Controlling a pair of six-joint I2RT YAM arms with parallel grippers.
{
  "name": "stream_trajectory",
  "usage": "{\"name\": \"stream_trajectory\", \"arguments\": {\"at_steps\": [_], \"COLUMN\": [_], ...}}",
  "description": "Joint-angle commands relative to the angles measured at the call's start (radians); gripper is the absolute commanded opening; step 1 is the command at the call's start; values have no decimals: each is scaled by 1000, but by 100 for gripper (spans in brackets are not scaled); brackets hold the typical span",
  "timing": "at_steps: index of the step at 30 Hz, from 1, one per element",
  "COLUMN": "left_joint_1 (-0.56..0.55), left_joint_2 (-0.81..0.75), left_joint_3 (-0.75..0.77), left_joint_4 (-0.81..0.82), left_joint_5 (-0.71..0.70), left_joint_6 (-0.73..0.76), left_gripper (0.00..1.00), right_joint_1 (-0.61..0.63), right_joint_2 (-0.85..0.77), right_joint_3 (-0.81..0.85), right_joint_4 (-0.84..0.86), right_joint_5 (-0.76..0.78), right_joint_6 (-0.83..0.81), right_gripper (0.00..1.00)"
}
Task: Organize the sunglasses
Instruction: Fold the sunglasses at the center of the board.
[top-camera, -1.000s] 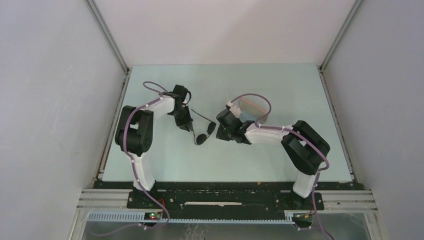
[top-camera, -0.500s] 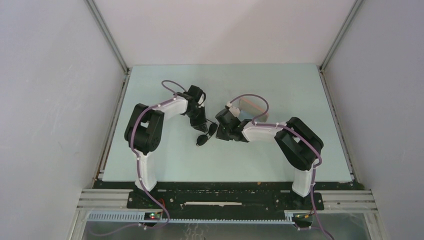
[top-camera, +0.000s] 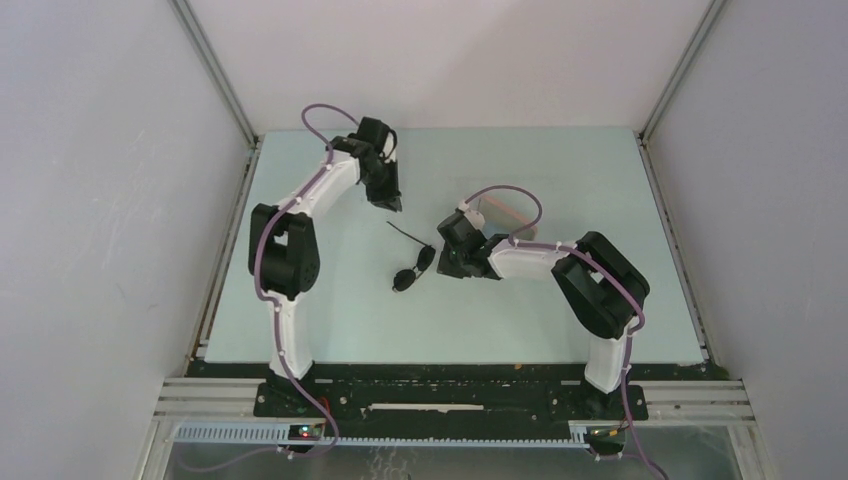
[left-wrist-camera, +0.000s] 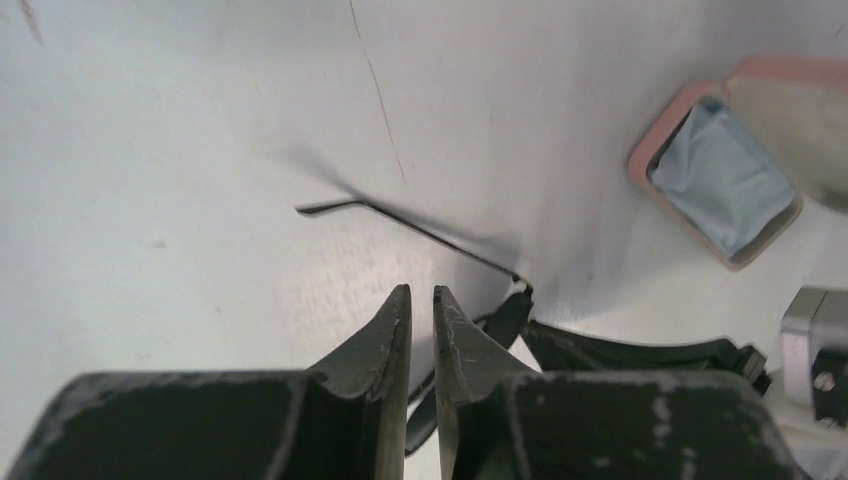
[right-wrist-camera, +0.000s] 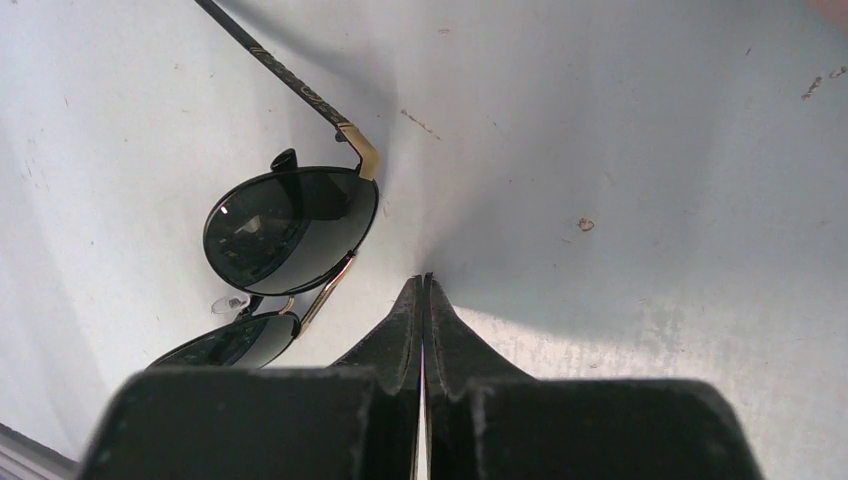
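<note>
The sunglasses (top-camera: 410, 272) lie on the table in the top view, two dark round lenses with one thin wire arm stretched toward the back left. My right gripper (top-camera: 443, 267) sits low just to their right, shut and empty. In the right wrist view its tips (right-wrist-camera: 423, 277) meet beside the nearer lens (right-wrist-camera: 290, 228). My left gripper (top-camera: 393, 204) hangs farther back and left, apart from the glasses. In the left wrist view its jaws (left-wrist-camera: 421, 290) stand a narrow gap apart with nothing between them. The wire arm (left-wrist-camera: 420, 230) lies on the table beyond them.
A pink oblong case (top-camera: 497, 212) lies open behind the right gripper. In the left wrist view a light blue cloth (left-wrist-camera: 722, 178) sits inside the case (left-wrist-camera: 690, 100). Grey walls close in the table on both sides and at the back.
My left arm has swung away from the sunglasses toward the back. The right gripper has stayed beside the lenses, and the sunglasses rest where they were.
</note>
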Motion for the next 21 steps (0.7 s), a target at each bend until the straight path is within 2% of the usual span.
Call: {"name": "stream_trajectory", "arguments": {"at_steps": [1,6,9,11,21], "left_joint_1": [4,17,26,33,35], "left_joint_2": [80,220,339,387,362], "left_joint_3": [147,335,510,563,380], "left_joint_4": [-64,-85,-167,-204,-204], "left_joint_5": [-66,-106,-102,-100,-139], "left_joint_6": [72,66,82,85,107], "left_gripper": [18,18,18,18,18], "right_joint_1": [5,10,9,8,18], "right_joint_2": [-35,-42,-32,-23,10], "right_joint_3": [30,31,33,39,39], "right_joint_4": [-33,-20,-19,-26,3], "right_joint_5": [-1,-19,-37,-46,-77], "right_joint_6": [-18,-23,-17,-9,49], "right_gripper": [0,0,0,0,0]}}
